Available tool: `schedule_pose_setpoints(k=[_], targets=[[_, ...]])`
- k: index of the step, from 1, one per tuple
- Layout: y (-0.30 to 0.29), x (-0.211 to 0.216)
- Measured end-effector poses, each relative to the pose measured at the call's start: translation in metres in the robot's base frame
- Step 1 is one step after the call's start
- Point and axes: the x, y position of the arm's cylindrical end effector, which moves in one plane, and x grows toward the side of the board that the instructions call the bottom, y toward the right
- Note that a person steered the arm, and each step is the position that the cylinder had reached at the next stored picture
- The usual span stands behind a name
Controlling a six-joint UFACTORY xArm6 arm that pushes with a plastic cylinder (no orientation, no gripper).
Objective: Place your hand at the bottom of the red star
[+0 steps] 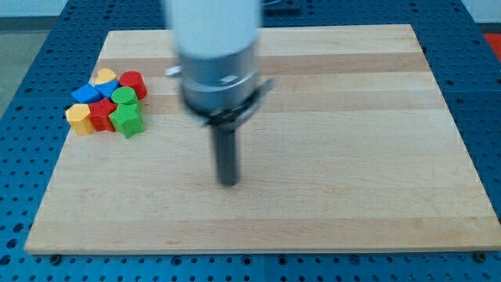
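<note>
The red star (101, 113) lies in a tight cluster of blocks at the view's left, near the board's left edge. My tip (228, 183) rests on the board near the middle, far to the right of the cluster and lower in the view than the star. It touches no block. Around the star sit a yellow block (79, 118) on its left, a green star (127, 120) on its right, a blue block (86, 94) above it and a green block (124, 96) up and to its right.
A red cylinder (132, 81), a second blue block (109, 86) and a yellow block (104, 75) form the cluster's top. The wooden board (352, 157) lies on a blue perforated table (31, 47). The arm's grey body (217, 55) hangs over the board's upper middle.
</note>
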Motion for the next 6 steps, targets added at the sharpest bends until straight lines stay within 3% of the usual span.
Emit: schedule_pose_setpoints(k=[1, 2, 4, 5, 6], targets=[[-0.076, 0.029], [-0.099, -0.013], [-0.169, -0.047], [-0.168, -0.097], [-0.14, -0.104]])
